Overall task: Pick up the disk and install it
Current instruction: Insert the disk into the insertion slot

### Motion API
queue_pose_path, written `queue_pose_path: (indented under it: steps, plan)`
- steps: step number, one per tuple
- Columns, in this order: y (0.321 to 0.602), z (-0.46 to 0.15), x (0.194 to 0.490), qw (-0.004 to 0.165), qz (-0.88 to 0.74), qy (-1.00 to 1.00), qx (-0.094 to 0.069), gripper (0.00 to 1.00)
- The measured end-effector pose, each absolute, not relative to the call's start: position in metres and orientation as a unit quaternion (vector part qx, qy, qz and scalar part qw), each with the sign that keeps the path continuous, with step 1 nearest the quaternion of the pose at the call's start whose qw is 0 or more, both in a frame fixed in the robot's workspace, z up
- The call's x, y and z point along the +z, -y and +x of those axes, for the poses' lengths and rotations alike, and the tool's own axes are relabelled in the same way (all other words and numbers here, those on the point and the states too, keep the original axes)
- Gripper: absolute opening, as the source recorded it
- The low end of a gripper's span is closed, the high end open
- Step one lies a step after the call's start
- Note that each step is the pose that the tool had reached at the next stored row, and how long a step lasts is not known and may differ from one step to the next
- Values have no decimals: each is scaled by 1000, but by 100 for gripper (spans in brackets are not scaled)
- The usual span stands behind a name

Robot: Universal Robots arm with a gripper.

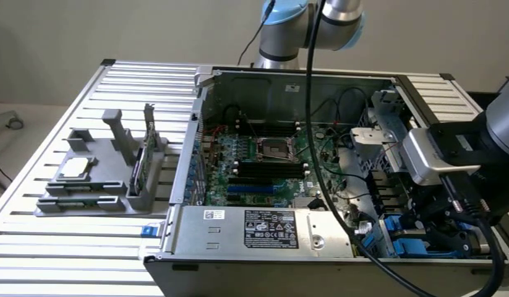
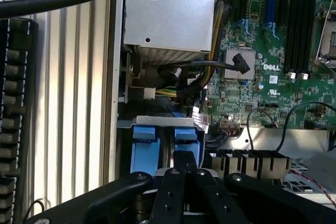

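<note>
One gripper (image 2: 185, 157), jaws fully closed, tips together right against the blue carrier of the disk (image 2: 143, 142); can't tell if it's pinched. Disk sits low in the computer case (image 1: 193, 154), between power supply (image 2: 168, 14) and gripper, beside motherboard (image 2: 252, 77).

I read "DELL" in white on the green motherboard circuit board (image 2: 262, 85); the black-and-white label (image 1: 271, 228) on the silver metal power supply box (image 1: 325, 238) is illegible.
</note>
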State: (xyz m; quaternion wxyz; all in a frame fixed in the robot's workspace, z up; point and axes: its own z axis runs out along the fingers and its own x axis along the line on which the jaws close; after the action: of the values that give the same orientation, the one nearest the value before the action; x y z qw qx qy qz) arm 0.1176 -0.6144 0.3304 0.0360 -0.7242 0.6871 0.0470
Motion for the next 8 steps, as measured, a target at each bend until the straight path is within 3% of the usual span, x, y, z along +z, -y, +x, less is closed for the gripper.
queue_pose_path:
  steps: [8]
  plan:
    - [614,118,361,36,-724,-687,49,11]
